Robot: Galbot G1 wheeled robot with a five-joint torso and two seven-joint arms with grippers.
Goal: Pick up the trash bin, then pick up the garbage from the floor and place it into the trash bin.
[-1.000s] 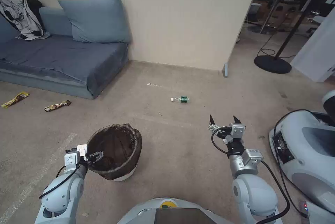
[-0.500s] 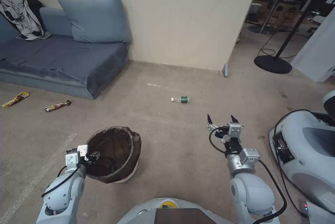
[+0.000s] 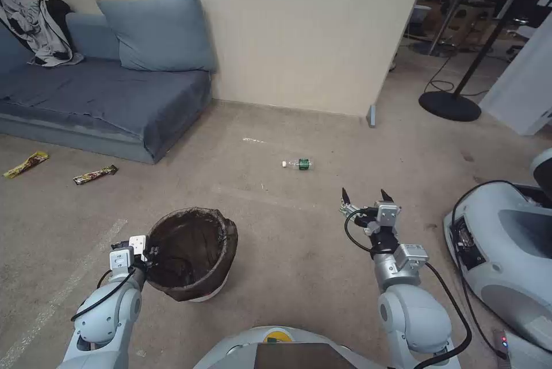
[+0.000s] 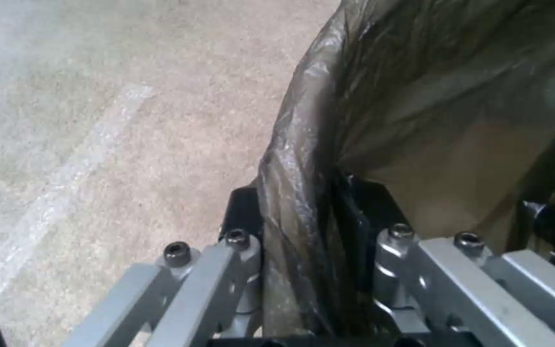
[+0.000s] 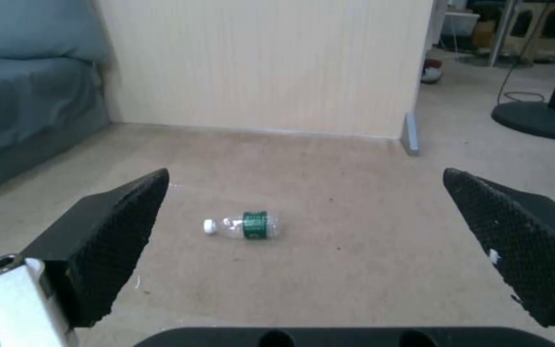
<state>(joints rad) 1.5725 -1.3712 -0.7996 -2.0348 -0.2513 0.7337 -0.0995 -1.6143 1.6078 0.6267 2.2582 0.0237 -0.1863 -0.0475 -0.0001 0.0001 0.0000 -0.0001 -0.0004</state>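
We're looking down at a beige carpet w/ the trash bin (image 3: pixel 192 254) as our landmark. It's a small round white bin lined w/ a crinkled dark bag folded over the rim; it's tilting a little, its mouth facing up. We're seeing dark bag folds inside; whether any litter is lying in there we can't tell. The left gripper (image 3: pixel 150 255) is pinching the bin's rim on the side nearest the left arm; in the left wrist view its fingers (image 4: pixel 242 217) are clamping bag and rim between them. The right gripper (image 3: pixel 368 196) is hanging above the carpet well to the right of the bin, jaws spread wide, nothing in them. A clear green-labelled bottle (image 3: pixel 298 164) is lying on its side beyond the bin, towards the wall. Two yellow snack wrappers (image 3: pixel 95 174) are lying left of the bin, by the blue sofa (image 3: pixel 115 99).
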